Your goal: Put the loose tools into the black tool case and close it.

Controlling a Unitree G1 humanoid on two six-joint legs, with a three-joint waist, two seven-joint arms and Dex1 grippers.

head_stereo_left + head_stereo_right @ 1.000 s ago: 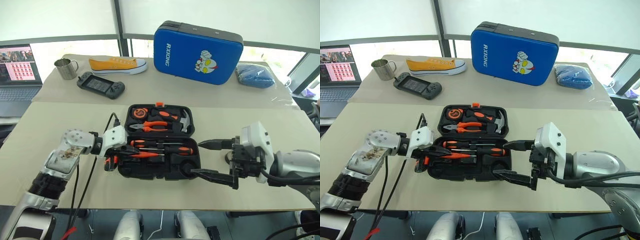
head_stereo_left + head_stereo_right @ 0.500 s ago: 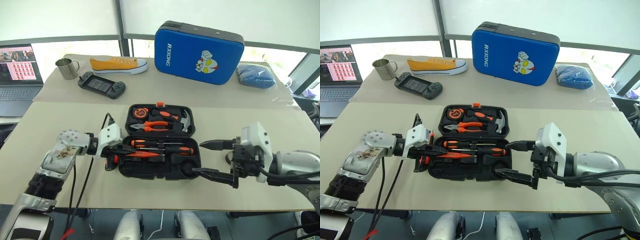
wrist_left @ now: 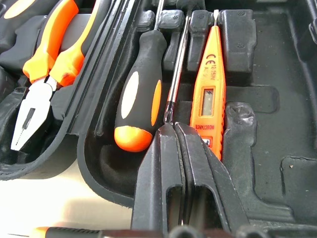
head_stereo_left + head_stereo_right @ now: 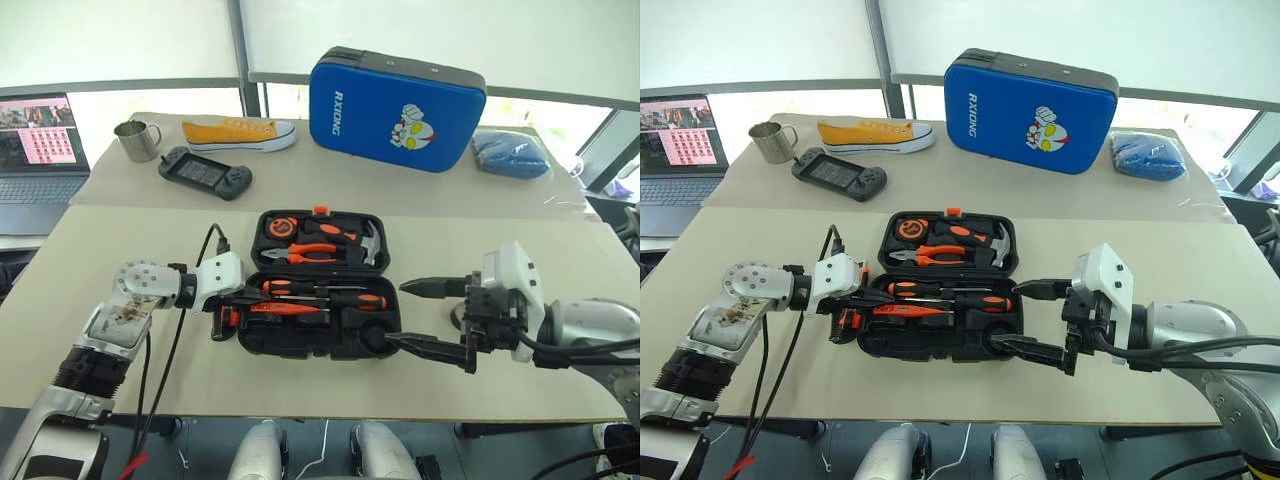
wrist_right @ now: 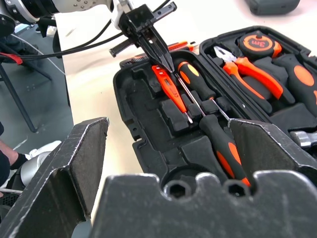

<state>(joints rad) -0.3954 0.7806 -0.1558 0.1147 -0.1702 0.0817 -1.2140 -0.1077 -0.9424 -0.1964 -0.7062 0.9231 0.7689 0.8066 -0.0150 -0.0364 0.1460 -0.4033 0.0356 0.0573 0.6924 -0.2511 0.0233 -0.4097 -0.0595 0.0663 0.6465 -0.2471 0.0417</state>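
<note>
Beige tabletop [image 4: 120, 250] carries the open black tool case [image 4: 318, 300], its lower half holding two screwdrivers [image 4: 330, 292] and a slim orange pen-like tool [image 3: 208, 94]. At its right end the right gripper [image 4: 425, 318] stands wide apart and empty; at its left end the left gripper [image 3: 173, 136], fingers pressed together, meets a screwdriver's shaft tip. Whether it grips the tip cannot be told.

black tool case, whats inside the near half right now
In the open black moulded-plastic tool case, the near half holds two screwdrivers with orange-and-black handles and a slim orange pen-like tester. The shut left gripper touches a screwdriver shaft. Its front slots look empty; the left edge is hidden.
</note>
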